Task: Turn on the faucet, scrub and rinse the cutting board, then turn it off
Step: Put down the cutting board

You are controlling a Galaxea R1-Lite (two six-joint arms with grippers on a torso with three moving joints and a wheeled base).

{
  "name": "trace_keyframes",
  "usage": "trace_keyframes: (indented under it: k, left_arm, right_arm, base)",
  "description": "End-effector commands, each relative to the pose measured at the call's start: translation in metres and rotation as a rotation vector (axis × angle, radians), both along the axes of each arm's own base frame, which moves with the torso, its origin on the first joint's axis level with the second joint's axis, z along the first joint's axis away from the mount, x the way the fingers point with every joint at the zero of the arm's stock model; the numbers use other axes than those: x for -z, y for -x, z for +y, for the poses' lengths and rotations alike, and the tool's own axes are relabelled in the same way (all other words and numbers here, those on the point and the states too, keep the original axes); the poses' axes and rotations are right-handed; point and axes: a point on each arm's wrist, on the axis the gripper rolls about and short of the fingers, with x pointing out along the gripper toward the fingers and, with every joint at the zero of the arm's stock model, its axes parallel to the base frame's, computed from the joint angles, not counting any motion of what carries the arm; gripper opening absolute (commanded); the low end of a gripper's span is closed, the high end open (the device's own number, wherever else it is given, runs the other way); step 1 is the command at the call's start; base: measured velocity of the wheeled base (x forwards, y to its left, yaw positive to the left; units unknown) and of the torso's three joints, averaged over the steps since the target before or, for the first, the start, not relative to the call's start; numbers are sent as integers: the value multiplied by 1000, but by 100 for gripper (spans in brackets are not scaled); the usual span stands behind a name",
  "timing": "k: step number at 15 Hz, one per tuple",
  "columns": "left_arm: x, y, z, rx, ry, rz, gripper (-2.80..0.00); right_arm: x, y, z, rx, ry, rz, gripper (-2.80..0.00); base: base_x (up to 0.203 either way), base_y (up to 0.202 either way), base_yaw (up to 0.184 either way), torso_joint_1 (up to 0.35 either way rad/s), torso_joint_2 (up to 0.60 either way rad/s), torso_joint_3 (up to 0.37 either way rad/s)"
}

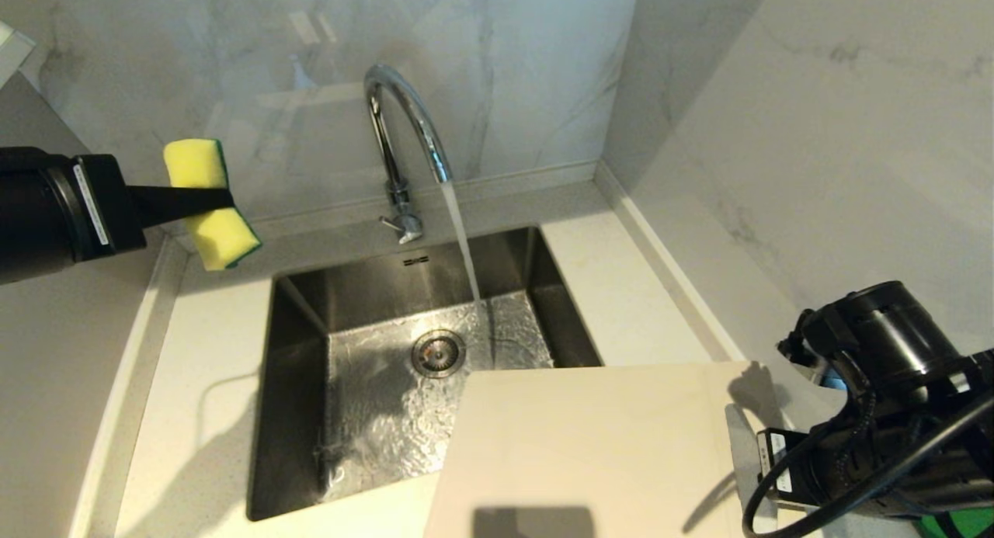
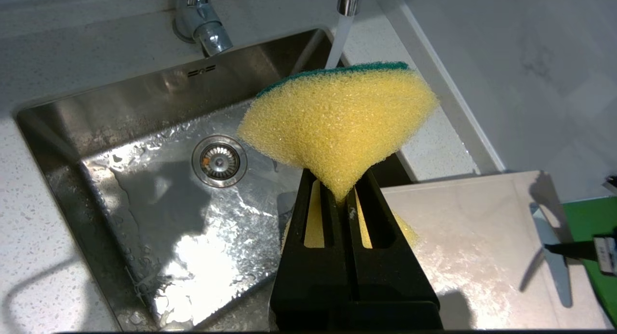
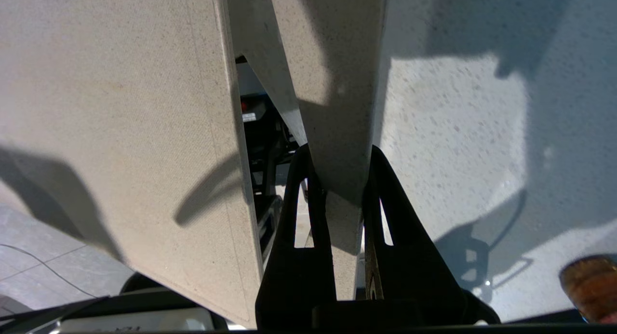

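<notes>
Nearest the head camera, the cutting board [image 1: 590, 445] fills the front right: big cream slab, raised and tilted, one corner poking over the sink's front right corner, the rest above the tabletop [image 1: 210, 367] on the sink's right side. The right tool [image 3: 340, 189] has it clamped by the strip beside the slot handle, jaws pinched on either face of that strip, as the right wrist view makes plain.

Now the sink [image 1: 311, 305], steel basin set into the tabletop, wet and shimmering all round the drain [image 1: 439, 353]. The faucet [image 1: 400, 134] stands at the sink's back edge, and it is on: water [image 1: 464, 243] pours from the spout to the basin floor behind the drain. So step one looks done.

Over the back left corner of the tabletop, the left tool [image 1: 221, 199] hangs in the air, squeezed hard on the sponge [image 1: 210, 204], yellow with a green scouring face, pinched to a waist. It is well apart from the board.

What's left? Nearly everything, I'd say: scrubbing, rinsing, turning the tap off. The board's face glistens in the left wrist view, but it sits clear of the stream.

In the way: the gooseneck arches over the basin, and the side wall crowds the right arm.
</notes>
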Motion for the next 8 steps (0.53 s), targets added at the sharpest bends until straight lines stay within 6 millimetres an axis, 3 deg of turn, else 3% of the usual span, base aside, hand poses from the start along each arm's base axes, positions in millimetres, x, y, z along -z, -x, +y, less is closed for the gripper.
trace_keyframes:
  k: [1,8]
  left_arm:
    - [1,0,0,0,-1,4,-280]
    - [4,-2,0,-4,-7,15,-280]
  right_arm:
    - [15,-14,3,3,12,55,-280]
    - [40,-39,10,-1,18,89,-280]
  base:
    - [0,0,0,0,0,0]
    - [0,0,0,0,0,0]
